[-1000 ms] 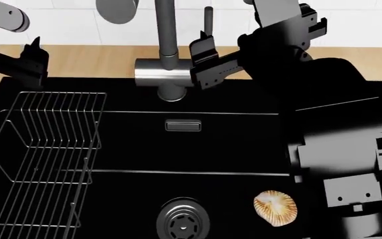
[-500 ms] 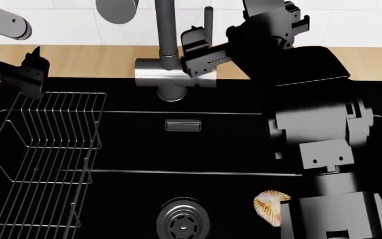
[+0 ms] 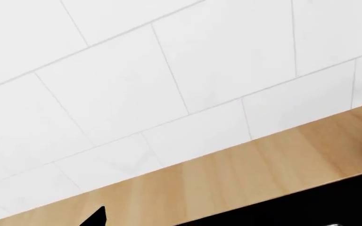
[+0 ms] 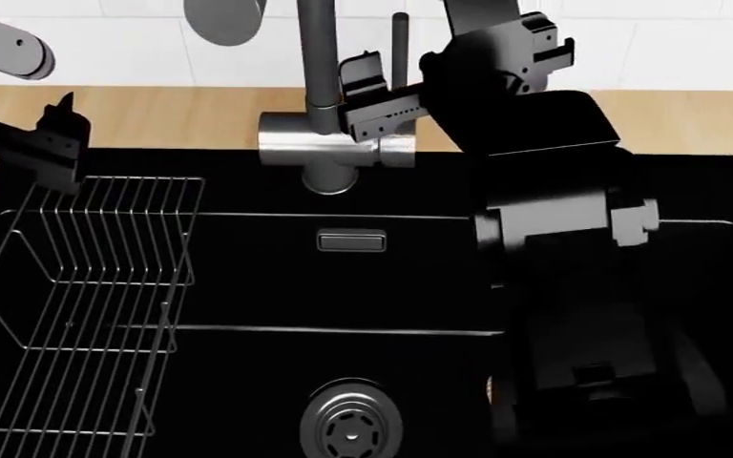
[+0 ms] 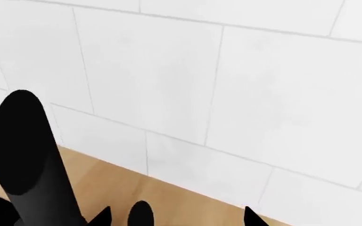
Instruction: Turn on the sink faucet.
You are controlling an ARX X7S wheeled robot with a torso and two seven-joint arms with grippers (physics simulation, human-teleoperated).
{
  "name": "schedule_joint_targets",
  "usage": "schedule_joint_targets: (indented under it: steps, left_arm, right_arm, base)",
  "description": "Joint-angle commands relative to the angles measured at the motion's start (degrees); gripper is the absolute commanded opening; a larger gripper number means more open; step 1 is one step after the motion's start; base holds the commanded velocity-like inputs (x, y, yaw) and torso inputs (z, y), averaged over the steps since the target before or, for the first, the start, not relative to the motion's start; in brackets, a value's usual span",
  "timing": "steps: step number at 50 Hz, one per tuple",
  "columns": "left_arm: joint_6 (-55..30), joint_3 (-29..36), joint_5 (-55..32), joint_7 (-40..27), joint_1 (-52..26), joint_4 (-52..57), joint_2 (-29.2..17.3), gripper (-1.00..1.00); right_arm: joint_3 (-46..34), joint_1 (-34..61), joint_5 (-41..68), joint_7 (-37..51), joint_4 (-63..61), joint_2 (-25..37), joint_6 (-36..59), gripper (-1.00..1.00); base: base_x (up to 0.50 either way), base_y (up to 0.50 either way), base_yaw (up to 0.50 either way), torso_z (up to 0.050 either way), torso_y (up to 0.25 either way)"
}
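Faucet (image 4: 331,143) stands at back-centre edge of sink (image 4: 252,277), in front of wooden bench (image 4: 163,114) strip below white tile wall (image 3: 137,70). Steel neck rises out of head view's top; horiz. cylindrical body sits at its base; slim upright lever (image 4: 400,40) stands just beside neck on its right.

My right tool (image 4: 373,95) is at faucet body, its fingers (image 4: 364,72) lying across body's right end, near base of lever. Fingers look apart w/ lever between or just behind them; contact w/ lever cannot be confirmed. Right wrist view: two dark fingertips (image 5: 250,217) at frame edge w/ rounded lever top (image 5: 141,214) between them, neck (image 5: 33,165) looming close beside, tile wall beyond.

My right arm (image 4: 571,286) crosses right half of sink, covering basin there.

My left tool (image 4: 54,138) hovers over sink's back-left corner, above wire rack (image 4: 80,305), well apart from faucet. Open or closed: cannot tell. Left wrist view shows only tile, bench, sink rim, one fingertip (image 3: 96,217).

Drain (image 4: 350,420) and overflow plate (image 4: 351,240) visible in basin centre.
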Motion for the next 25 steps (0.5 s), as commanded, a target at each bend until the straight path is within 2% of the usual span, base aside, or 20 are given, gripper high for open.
schedule_joint_targets:
  steps: [1, 25]
  left_arm:
    - [-0.52, -0.66, -1.02, 1.13, 0.38, 1.29, -0.22, 1.00]
    - [-0.75, -0.46, -1.31, 0.32, 0.92, 1.86, 0.47, 1.00]
  right_arm:
    - [1.04, 1.13, -0.11, 2.04, 4.82, -0.78, -3.55, 1.00]
    - [1.49, -5.28, 1.56, 6.88, -11.39, 2.94, 5.42, 1.00]
  base:
    - [0.00, 0.00, 0.00, 0.000, 0.000]
    - [0.00, 0.00, 0.00, 0.000, 0.000]
